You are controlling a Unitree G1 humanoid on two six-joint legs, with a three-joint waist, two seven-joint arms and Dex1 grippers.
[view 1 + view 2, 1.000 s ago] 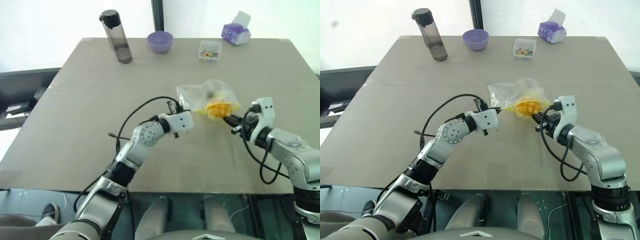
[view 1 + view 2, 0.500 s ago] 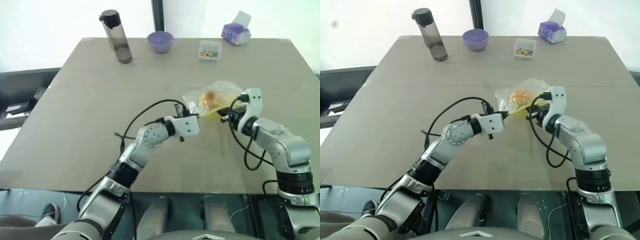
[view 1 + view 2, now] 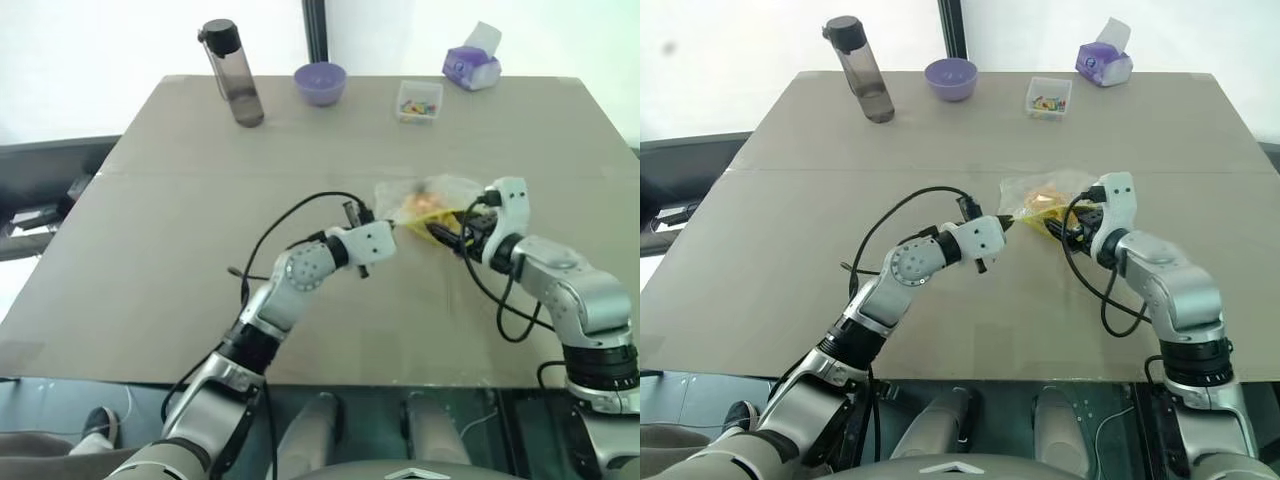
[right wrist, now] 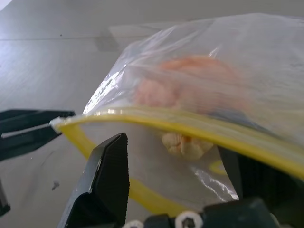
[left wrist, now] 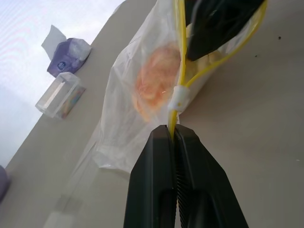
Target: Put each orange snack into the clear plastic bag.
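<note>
The clear plastic bag [image 3: 432,196] hangs just above the table's middle right, its yellow strip [image 5: 176,57] pulled into an open loop. My left gripper [image 5: 172,132] is shut on that strip at the mouth's left corner. The orange snack [image 4: 190,88] lies inside the bag, blurred behind the crinkly plastic [image 5: 154,83]. My right gripper [image 4: 178,156] is open, and its black fingers [image 4: 108,178] reach in through the mouth without holding anything. From the head, the right gripper [image 3: 1062,226] meets the bag from the right and the left gripper [image 3: 1004,219] from the left.
Along the table's far edge stand a dark water bottle [image 3: 232,72], a purple bowl [image 3: 320,82], a small clear box of coloured bits [image 3: 419,101] and a purple tissue pack [image 3: 473,62]. The table's front edge runs close below both arms.
The right gripper carried the snack through the bag's mouth and then opened, leaving it inside. The left gripper kept its hold on the strip.
</note>
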